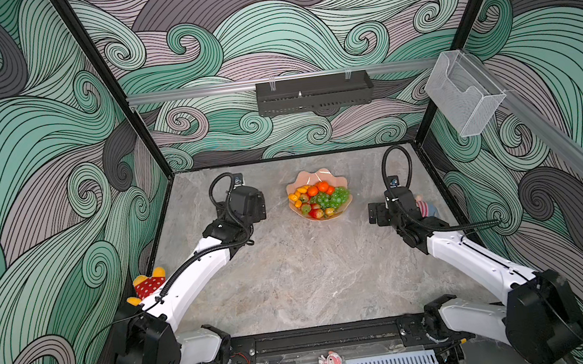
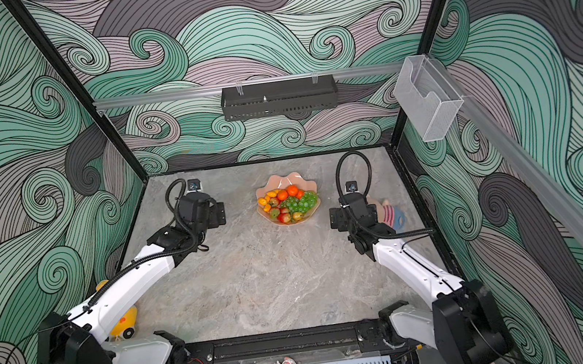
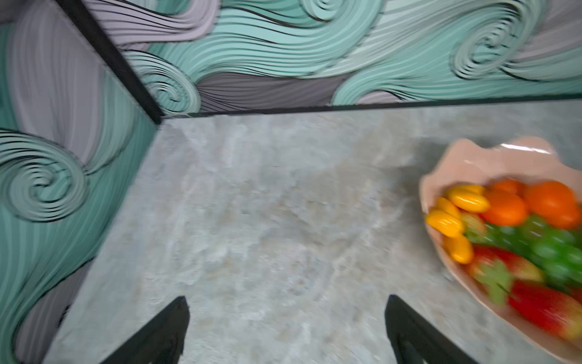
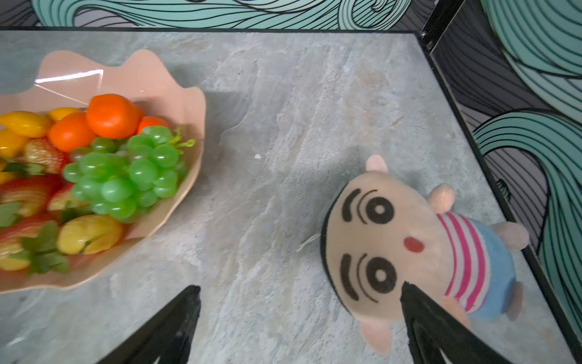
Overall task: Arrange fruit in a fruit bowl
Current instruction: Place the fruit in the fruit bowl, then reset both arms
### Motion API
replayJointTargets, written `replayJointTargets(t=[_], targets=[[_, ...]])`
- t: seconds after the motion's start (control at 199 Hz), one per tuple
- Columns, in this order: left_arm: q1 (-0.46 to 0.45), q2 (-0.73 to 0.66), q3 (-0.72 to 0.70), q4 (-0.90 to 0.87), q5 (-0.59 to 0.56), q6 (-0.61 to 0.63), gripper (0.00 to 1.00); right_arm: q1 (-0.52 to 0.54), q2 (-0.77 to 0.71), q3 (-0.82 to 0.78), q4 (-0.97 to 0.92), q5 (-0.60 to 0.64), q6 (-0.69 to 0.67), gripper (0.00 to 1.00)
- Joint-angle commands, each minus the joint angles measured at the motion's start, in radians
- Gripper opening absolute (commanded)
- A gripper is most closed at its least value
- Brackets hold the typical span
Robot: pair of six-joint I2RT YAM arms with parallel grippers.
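Fruit [image 1: 319, 199] lay heaped in the fruit bowl [image 1: 314, 178] on the table [image 1: 295, 278] — between our two pincers, well clear of both. We saw our left pincer [image 3: 287, 302] spread wide with nothing in it; our right pincer [image 4: 299, 288] gaped just as wide, empty too — a plush doll [image 4: 393, 245] lay just beside it.

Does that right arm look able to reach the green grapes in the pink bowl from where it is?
Probably yes. The right hand is open and empty, with only bare tabletop between it and the fruit bowl; the grape bunch lies on top, on the bowl's side nearest that arm.
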Motion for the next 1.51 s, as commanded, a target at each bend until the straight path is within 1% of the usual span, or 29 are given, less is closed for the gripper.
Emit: replayJointTargets(t=[0.0,0.05,0.141,0.261,0.402,0.442,0.493,0.558,0.578,0.618,0.694,0.759,0.825,0.94,0.97,1.006,1.071,1.106,1.146,1.207,1.267,1.322,1.373,1.503], targets=[[0.030,-0.013,-0.082,0.125,-0.210,0.072,0.99,-0.040,0.015,-0.040,0.208,0.068,-0.137,0.99],[0.038,-0.007,-0.118,0.156,-0.236,0.101,0.98,-0.059,0.029,-0.055,0.232,0.058,-0.152,0.99],[0.060,0.009,-0.179,0.227,-0.247,0.133,0.99,-0.103,0.059,-0.081,0.273,0.032,-0.147,0.99],[0.093,0.034,-0.270,0.351,-0.225,0.175,0.98,-0.164,0.093,-0.130,0.361,-0.061,-0.138,0.99],[0.144,0.041,-0.382,0.511,-0.198,0.215,0.99,-0.185,0.143,-0.183,0.511,-0.118,-0.174,0.99],[0.166,0.040,-0.408,0.549,-0.169,0.210,0.99,-0.190,0.163,-0.188,0.545,-0.130,-0.179,0.99],[0.198,0.042,-0.435,0.584,-0.124,0.199,0.99,-0.192,0.173,-0.171,0.534,-0.142,-0.194,0.99],[0.235,0.057,-0.470,0.644,-0.077,0.191,0.98,-0.193,0.189,-0.182,0.599,-0.170,-0.215,0.99],[0.248,0.063,-0.479,0.674,-0.058,0.205,0.99,-0.197,0.192,-0.186,0.620,-0.186,-0.220,0.99],[0.257,0.060,-0.482,0.685,-0.043,0.208,0.98,-0.207,0.200,-0.194,0.657,-0.213,-0.225,0.99],[0.298,0.058,-0.513,0.769,0.038,0.208,0.99,-0.221,0.217,-0.200,0.704,-0.247,-0.229,0.99],[0.346,0.057,-0.534,0.833,0.130,0.187,0.99,-0.240,0.234,-0.199,0.731,-0.266,-0.194,0.99],[0.381,0.071,-0.535,0.856,0.179,0.191,0.99,-0.265,0.269,-0.228,0.826,-0.312,-0.176,0.99],[0.442,0.138,-0.557,0.971,0.279,0.173,0.99,-0.279,0.356,-0.283,1.002,-0.351,-0.175,0.99],[0.455,0.185,-0.555,0.984,0.305,0.169,0.99,-0.279,0.376,-0.288,1.042,-0.365,-0.180,0.99],[0.462,0.215,-0.546,0.988,0.320,0.164,0.98,-0.278,0.374,-0.280,1.019,-0.383,-0.187,0.99],[0.474,0.266,-0.528,1.021,0.317,0.169,0.99,-0.285,0.361,-0.225,0.885,-0.388,-0.178,0.99],[0.483,0.257,-0.522,0.992,0.333,0.160,0.99,-0.303,0.368,-0.236,0.922,-0.419,-0.165,0.99],[0.485,0.238,-0.500,0.914,0.334,0.137,0.99,-0.307,0.371,-0.243,0.939,-0.414,-0.159,0.99],[0.487,0.255,-0.515,0.973,0.336,0.153,0.99,-0.304,0.361,-0.236,0.911,-0.412,-0.163,0.99],[0.487,0.240,-0.502,0.922,0.339,0.140,0.99,-0.304,0.365,-0.239,0.923,-0.411,-0.165,0.99],[0.487,0.245,-0.511,0.954,0.343,0.146,0.99,-0.300,0.363,-0.235,0.912,-0.406,-0.167,0.99],[0.485,0.237,-0.506,0.927,0.346,0.145,0.99,-0.300,0.363,-0.237,0.918,-0.407,-0.167,0.99],[0.485,0.242,-0.508,0.940,0.342,0.147,0.98,-0.301,0.362,-0.236,0.913,-0.407,-0.167,0.99]])
